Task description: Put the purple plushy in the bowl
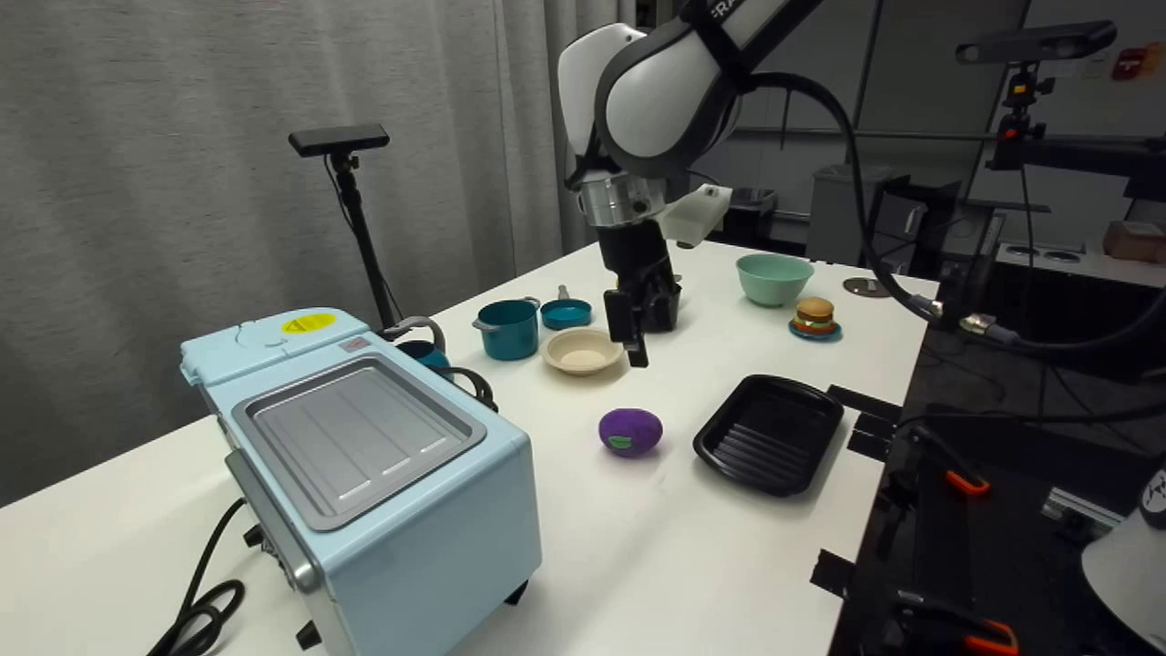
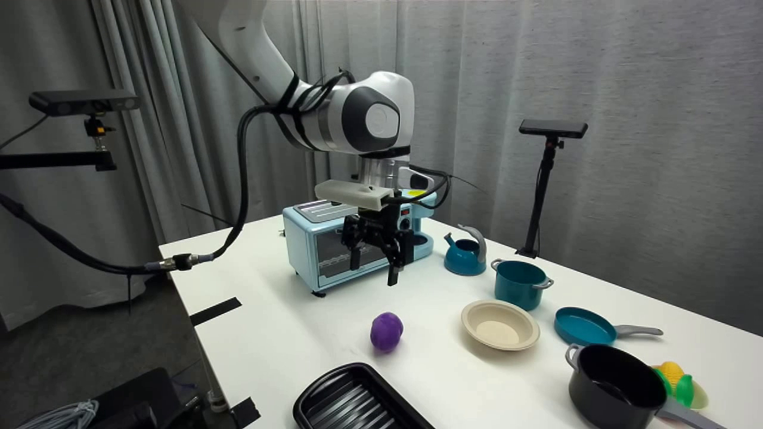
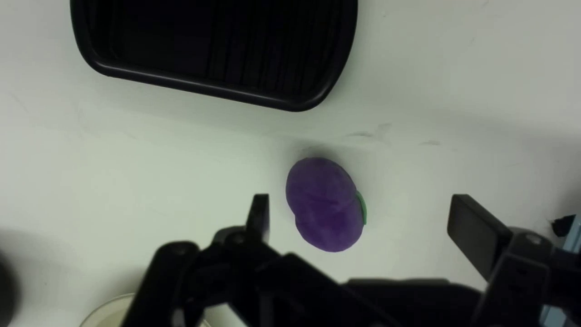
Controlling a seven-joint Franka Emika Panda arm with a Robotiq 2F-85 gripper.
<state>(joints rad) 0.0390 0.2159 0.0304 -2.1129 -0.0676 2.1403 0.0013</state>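
White table (image 1: pixel 674 565), lightly scuffed, folded grey curtains (image 1: pixel 228 228) beyond, dim background (image 1: pixel 920 82) hard for us to read, jaws spread, rounded purple plushy (image 3: pixel 324 204) on the table, near a ribbed black tray (image 1: pixel 770 435).

- The plushy (image 1: pixel 630 432) is purple, with one small green patch (image 1: pixel 620 443).
- The shallow bowl (image 2: pixel 500 328) is beige; the deeper bowl (image 1: pixel 772 284) is mint green.
- The tray (image 1: pixel 774 424) is black, with ridges (image 1: pixel 749 456) like stripes.
- The end effector (image 2: pixel 374 272) is also black.
- The surface (image 1: pixel 692 565) is white.
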